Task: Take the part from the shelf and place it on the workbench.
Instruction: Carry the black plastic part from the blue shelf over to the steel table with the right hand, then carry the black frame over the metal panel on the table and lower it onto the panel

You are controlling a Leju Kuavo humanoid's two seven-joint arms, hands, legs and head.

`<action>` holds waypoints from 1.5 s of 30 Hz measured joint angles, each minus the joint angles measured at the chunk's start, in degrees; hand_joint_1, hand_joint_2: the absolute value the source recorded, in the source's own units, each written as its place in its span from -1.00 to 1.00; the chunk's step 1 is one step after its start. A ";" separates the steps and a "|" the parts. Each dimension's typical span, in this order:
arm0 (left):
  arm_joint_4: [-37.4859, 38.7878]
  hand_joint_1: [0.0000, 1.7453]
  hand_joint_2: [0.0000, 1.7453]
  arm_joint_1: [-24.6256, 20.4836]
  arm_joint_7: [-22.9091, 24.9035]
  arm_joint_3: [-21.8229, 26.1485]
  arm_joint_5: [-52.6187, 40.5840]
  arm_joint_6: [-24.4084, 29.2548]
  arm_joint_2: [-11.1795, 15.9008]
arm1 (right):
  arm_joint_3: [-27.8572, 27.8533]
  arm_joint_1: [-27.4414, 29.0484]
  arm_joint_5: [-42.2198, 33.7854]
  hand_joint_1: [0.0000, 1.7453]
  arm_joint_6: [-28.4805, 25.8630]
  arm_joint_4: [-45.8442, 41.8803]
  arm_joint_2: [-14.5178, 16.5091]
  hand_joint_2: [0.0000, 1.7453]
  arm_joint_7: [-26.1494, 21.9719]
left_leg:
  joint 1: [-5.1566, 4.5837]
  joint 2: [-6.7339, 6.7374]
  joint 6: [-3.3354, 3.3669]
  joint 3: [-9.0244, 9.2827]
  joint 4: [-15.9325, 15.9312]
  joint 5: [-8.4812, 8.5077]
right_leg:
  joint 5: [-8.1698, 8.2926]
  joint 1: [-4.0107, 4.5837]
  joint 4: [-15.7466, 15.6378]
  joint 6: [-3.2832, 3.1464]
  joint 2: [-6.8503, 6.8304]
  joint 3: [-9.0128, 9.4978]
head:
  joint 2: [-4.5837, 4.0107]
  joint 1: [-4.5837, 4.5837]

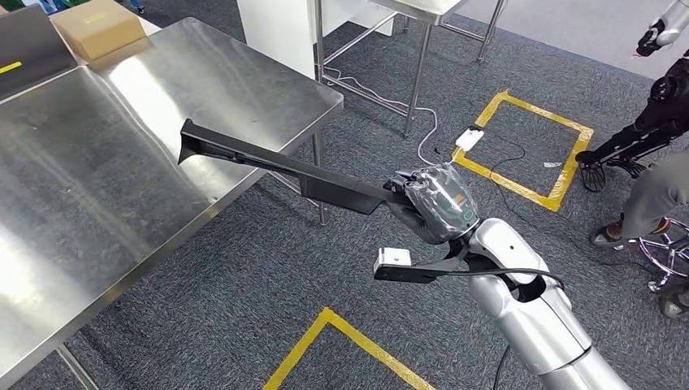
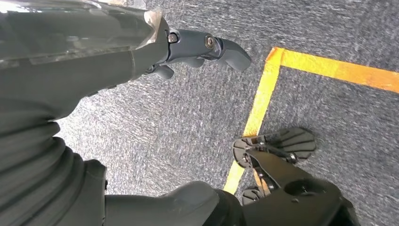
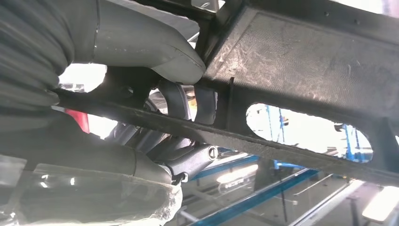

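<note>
Plastic made up the long black part (image 1: 276,166), a flat, slotted bar with a flared far end, and it was held in the air by its near end in the right hand (image 1: 431,203). Beyond the fingers the bar reached out over the corner of the shiny stainless-steel workbench (image 1: 97,162), its flared tip hanging above the metal top without touching it. In the right wrist view the dark fingers (image 3: 183,155) were clenched under a thin rail of the part (image 3: 306,70) while the thick grey thumb (image 3: 141,42) pressed against it from the other side, with an oval cut-out showing just past the fingers. A clear plastic film covered the back of that hand.

The left hand (image 2: 202,49) hung over the grey speckled carpet (image 2: 179,122) with its fingers open and nothing between them. Yellow tape lines (image 2: 256,113) ran on the floor beyond its fingertips.

Far from the right hand's fingers, at the back corner of the workbench, sat a closed brown cardboard box (image 1: 97,26); its contents could not be seen. Across the carpet, past a yellow taped square (image 1: 528,146), a person's legs (image 1: 650,191) stood beside another robot's dark limb.
</note>
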 joint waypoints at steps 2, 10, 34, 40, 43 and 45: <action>-0.07 -1.00 1.00 0.01 -0.01 -0.03 0.13 0.00 -0.04 | -0.03 -0.11 -0.15 1.00 0.00 0.00 0.05 1.00 -0.16 | 0.12 -0.54 0.88 0.28 -0.55 0.42 | -1.08 -0.15 1.75 0.34 0.79 -0.83 | 0.00 0.05; -0.20 -1.00 1.00 0.06 -0.04 -0.29 0.60 -0.07 -0.14 | 0.05 0.44 -0.28 1.00 0.04 0.07 -0.22 1.00 -0.31 | 0.38 -3.60 1.28 0.42 -0.65 0.66 | -3.62 -1.31 10.15 1.82 3.21 -4.88 | 0.00 0.15; -0.65 -1.00 1.00 0.14 -0.20 -0.50 0.98 0.45 -0.27 | 0.48 0.04 -0.32 1.00 0.57 -0.20 -0.36 1.00 -0.35 | -0.08 -1.27 1.66 0.72 -0.97 0.49 | -2.90 -0.13 5.09 -0.20 1.72 -2.26 | 0.00 -0.18; -0.73 -1.00 1.00 0.29 -0.37 -0.55 1.44 0.79 -0.49 | 0.86 0.19 -0.36 1.00 0.92 -0.17 -0.60 1.00 -0.36 | 0.07 -3.50 1.70 0.68 -0.83 0.54 | -4.51 -1.37 12.32 1.46 2.94 -5.87 | 0.00 -0.13; -0.77 -1.00 1.00 0.31 -0.49 -0.61 1.71 0.85 -0.52 | 0.95 -0.18 -0.41 1.00 1.02 -0.17 -0.59 1.00 -0.38 | 0.04 -4.58 0.70 0.28 -0.22 0.29 | -0.76 -1.95 2.04 2.18 4.23 -0.93 | 0.00 -0.11; -0.78 -1.00 1.00 0.47 -0.56 -0.71 1.79 0.87 -0.49 | 1.08 -0.30 -0.45 1.00 1.11 -0.17 -0.48 1.00 -0.39 | -0.02 -5.04 -0.04 -0.11 -0.05 0.36 | -0.37 -1.68 0.93 1.45 4.36 -0.38 | 0.00 -0.22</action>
